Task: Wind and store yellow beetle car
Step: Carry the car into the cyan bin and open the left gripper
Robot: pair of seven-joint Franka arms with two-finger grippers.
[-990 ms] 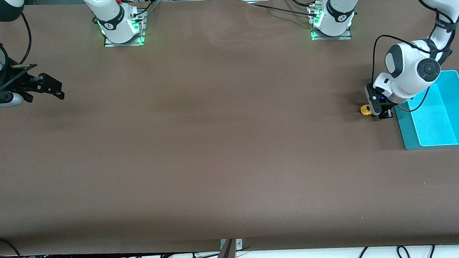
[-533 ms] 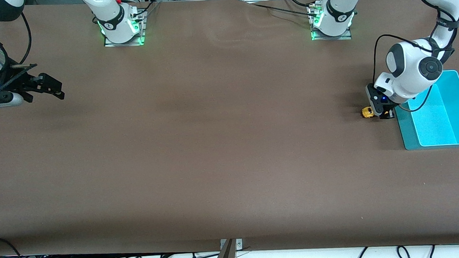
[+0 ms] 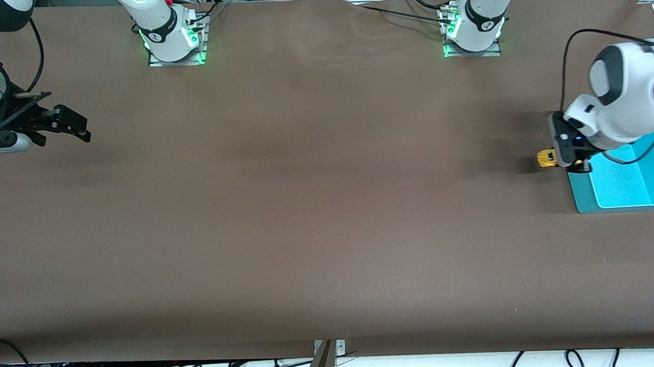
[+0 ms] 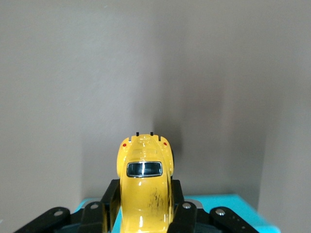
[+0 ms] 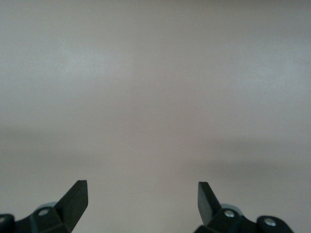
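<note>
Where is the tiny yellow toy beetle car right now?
The tiny yellow toy beetle car is clamped in the left gripper, at the left arm's end of the brown table, right beside the turquoise plastic bin.

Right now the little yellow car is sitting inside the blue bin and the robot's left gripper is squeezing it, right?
Not quite. The left gripper is squeezing the yellow beetle car, but the car is not inside the turquoise bin: it sits just beside the bin's edge. The front view shows this.
</note>
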